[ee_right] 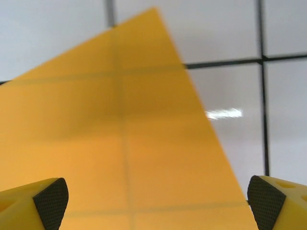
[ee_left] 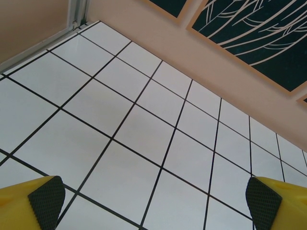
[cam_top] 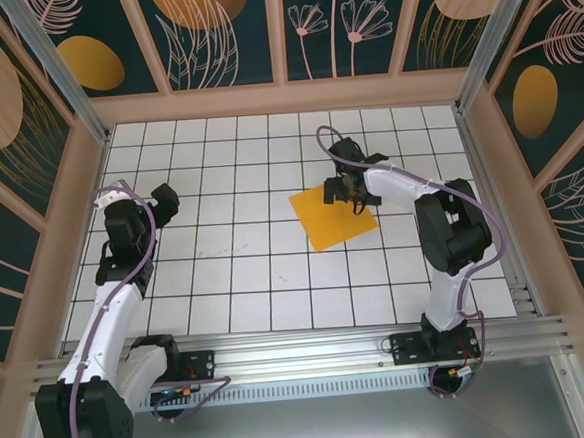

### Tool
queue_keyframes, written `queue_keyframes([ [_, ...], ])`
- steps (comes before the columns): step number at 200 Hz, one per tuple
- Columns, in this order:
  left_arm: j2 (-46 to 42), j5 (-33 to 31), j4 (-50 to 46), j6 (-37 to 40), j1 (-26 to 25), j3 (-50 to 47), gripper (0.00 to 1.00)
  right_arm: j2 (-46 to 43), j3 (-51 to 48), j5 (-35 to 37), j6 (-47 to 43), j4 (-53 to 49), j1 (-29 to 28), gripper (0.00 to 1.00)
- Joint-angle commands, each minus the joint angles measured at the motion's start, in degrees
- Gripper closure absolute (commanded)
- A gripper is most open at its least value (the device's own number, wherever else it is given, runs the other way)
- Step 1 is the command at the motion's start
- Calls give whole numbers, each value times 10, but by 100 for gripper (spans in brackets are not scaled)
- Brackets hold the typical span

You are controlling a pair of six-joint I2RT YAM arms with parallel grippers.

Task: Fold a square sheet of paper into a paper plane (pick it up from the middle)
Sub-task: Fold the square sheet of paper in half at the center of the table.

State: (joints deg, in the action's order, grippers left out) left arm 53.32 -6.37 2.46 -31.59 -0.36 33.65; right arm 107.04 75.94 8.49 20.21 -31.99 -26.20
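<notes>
The square sheet of paper [cam_top: 334, 219] is thin orange-yellow and lies flat on the white grid tiles, turned like a diamond, right of the table's middle. My right gripper [cam_top: 351, 191] hovers low over the sheet's far right part, jaws open wide. In the right wrist view the sheet [ee_right: 120, 143] spreads under the open gripper [ee_right: 157, 211], with tile lines showing through it and nothing between the black pads [ee_right: 50, 201]. My left gripper [cam_top: 162, 202] hangs open over bare tiles at the left, well apart from the sheet. Its open jaws [ee_left: 154, 206] frame white tiles.
Wooden walls with dark floral panels [cam_top: 224, 33] close in the table on three sides. An aluminium rail [cam_top: 301, 344] runs along the near edge by the arm bases. The back wall [ee_left: 206, 62] stands a few tiles beyond the left gripper.
</notes>
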Motion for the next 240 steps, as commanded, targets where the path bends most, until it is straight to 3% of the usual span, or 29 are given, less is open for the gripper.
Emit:
queue_keyframes([
  [1,3,9,-7,3,4,12,1,22,35,-63,-104,-66,-5,1],
  [40,10,9,-8,4,4,12,1,78,72,-103,-135,-98,-23,1],
  [125,14,8,-12,5,4,13,2,123,109,-82,-148,-106,-29,5],
  [164,17,12,-13,6,3,14,2,141,128,-69,-147,-109,-23,1],
  [213,25,13,-18,7,4,17,1,165,106,-70,-143,-103,-18,1],
  [240,25,12,-19,7,3,18,1,177,82,-64,-139,-99,-18,7],
])
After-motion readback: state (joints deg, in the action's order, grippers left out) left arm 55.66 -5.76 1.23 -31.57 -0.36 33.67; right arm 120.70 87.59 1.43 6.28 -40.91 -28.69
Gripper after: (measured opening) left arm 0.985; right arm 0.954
